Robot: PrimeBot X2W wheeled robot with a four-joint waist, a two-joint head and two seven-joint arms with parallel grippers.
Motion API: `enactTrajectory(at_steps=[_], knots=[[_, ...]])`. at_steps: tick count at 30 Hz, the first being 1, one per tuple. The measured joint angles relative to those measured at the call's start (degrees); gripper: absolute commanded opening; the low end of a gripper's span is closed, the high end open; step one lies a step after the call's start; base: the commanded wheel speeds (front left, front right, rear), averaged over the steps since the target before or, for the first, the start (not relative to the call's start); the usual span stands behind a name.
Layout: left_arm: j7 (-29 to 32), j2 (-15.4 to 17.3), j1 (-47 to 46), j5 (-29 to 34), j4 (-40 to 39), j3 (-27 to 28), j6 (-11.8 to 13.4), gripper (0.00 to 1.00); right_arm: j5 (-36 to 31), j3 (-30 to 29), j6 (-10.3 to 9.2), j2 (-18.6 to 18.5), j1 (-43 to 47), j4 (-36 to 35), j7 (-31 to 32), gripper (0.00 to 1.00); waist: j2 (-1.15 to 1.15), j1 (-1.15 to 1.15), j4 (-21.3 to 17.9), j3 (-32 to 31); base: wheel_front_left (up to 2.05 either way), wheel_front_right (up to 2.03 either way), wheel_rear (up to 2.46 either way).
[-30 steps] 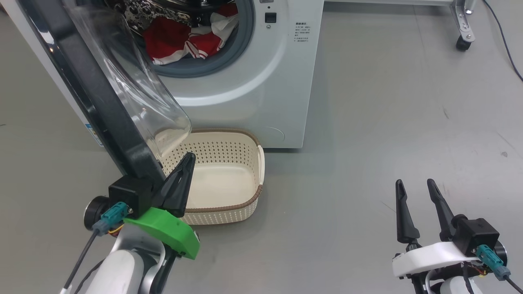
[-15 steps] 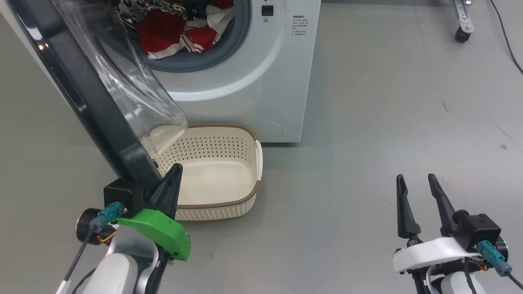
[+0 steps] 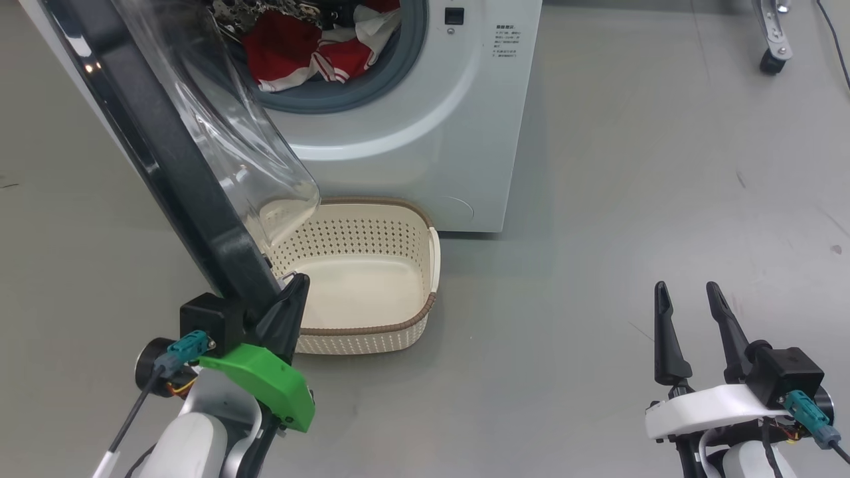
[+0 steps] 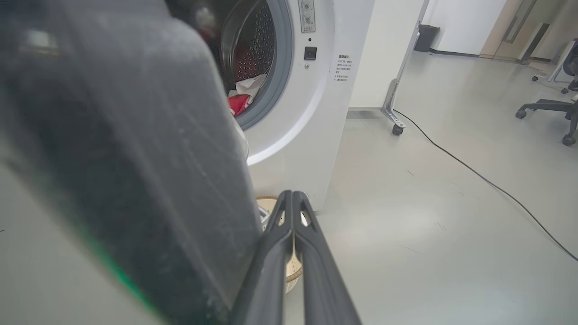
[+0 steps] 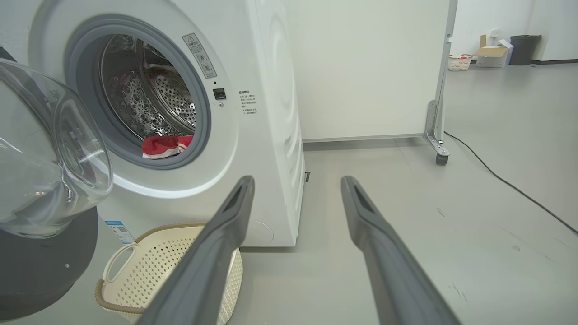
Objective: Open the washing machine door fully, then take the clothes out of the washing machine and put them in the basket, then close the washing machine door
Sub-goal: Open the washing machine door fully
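Observation:
The white washing machine [image 3: 425,133] stands with its door [image 3: 166,153] swung out to the left, glass bowl [image 3: 246,139] facing the drum. Red and white clothes [image 3: 299,50] lie in the drum mouth, and show too as clothes [image 5: 165,145] in the right wrist view. The cream basket [image 3: 362,292] sits on the floor in front of the machine, partly under the door. My left gripper [image 3: 300,282] is shut with nothing in it, right beside the door's lower black rim [image 4: 135,180]; whether it touches is unclear. My right gripper [image 3: 686,289] hangs open over bare floor at the lower right.
Grey floor [image 3: 631,166] stretches to the right of the machine. A white panel on a castor leg [image 5: 440,155] stands behind it, and a black cable [image 4: 496,189] runs across the floor. An office chair base [image 4: 546,113] is far right.
The whole head view has shifted, so the camera moved. Against the basket, my shut left gripper has drawn back a little towards me beside the door's rim. The right gripper stays open.

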Motion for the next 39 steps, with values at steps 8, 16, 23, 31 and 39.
enactTrajectory(at_steps=[8,16,23,31,39], knots=[[-0.1,-0.5,-0.2,0.0,1.1,-0.3,0.0,0.00,0.0,-0.3,0.13,0.1,0.0,0.1,0.0,1.00,0.00,0.00,2.3,-0.6,0.00,0.00,0.00],[-0.9,-1.1,-0.2,-0.4,2.2,-0.2,0.0,0.00,0.0,-0.4,0.57,0.2,0.2,0.4,0.0,1.00,0.00,0.00,5.4,-1.1,0.00,0.00,0.00],[-1.3,-1.2,-0.2,-0.8,2.8,0.4,0.6,0.00,-0.1,-0.3,0.60,0.2,0.2,0.5,0.0,1.00,0.00,0.00,8.5,-1.3,0.00,0.00,0.00],[-2.2,-1.2,-0.2,-1.4,3.1,1.5,0.8,0.00,-0.2,0.1,0.94,0.2,0.4,0.8,0.0,1.00,0.00,0.00,12.0,-1.0,0.00,0.00,0.00],[-3.0,-1.1,-0.2,-2.2,3.3,3.2,1.6,0.00,-0.5,0.9,1.37,0.3,0.6,0.8,0.0,1.00,0.00,0.00,14.8,-0.3,0.00,0.00,0.00]])
